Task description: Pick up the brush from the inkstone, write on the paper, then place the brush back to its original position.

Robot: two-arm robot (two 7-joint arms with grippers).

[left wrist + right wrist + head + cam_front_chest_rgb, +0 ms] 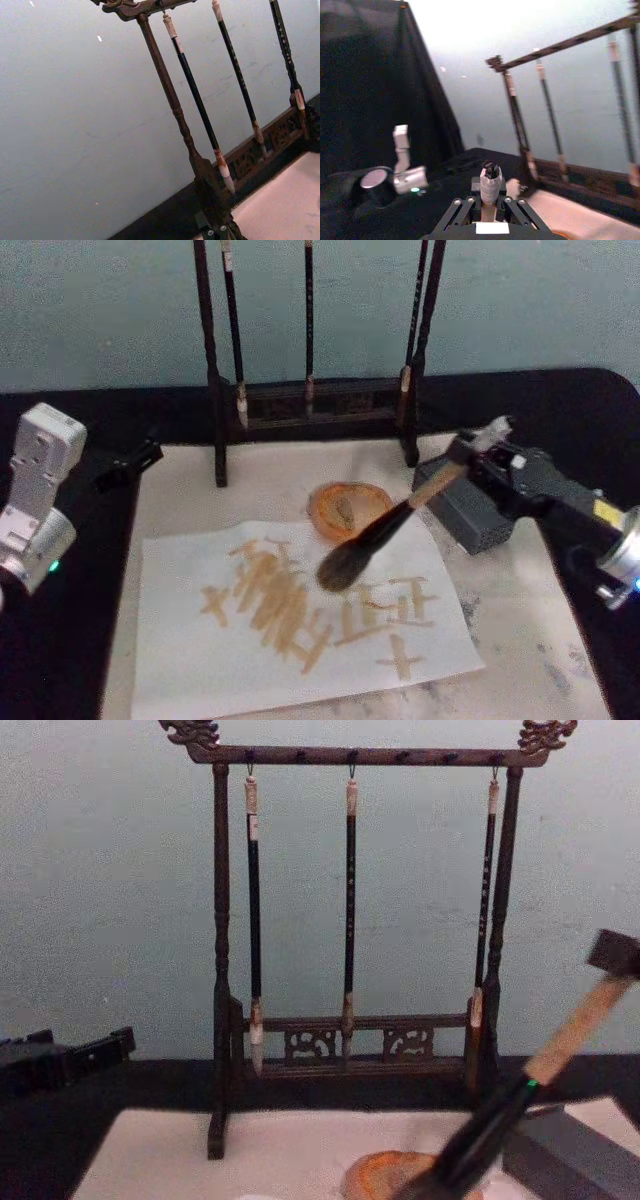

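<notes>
1. A black-draped surface point(70, 665) carries a pale, stained mat point(525, 640) that reaches from the near edge to the far rack.
2. An off-white rectangular sheet of paper point(195, 665) lies flat on the near left part of the mat. Tan brush strokes cover its middle and right.
3. A dark wooden brush rack point(340, 402) point(221, 970) stands at the mat's far edge, with three thin dark brushes point(351, 900) hanging from its top bar.
4. The left claw point(128, 462) point(75, 1058) hangs over the black cloth on the left, near the rack's left post. It is wide open.
5. The right claw point(458, 462) point(490, 202) reaches in from the right and is clamped on the handle just below the white end cap.
6. A grey rectangular block point(470, 522) sits on the mat below the right claw.
7. A round orange dish point(335, 502) sits just beyond the paper's far edge.
8. The large calligraphy brush point(400, 515) point(500, 1120) slants down to the left across the dish. Its bushy bristles are over the strokes right of the paper's middle, and I cannot tell if they touch it.
</notes>
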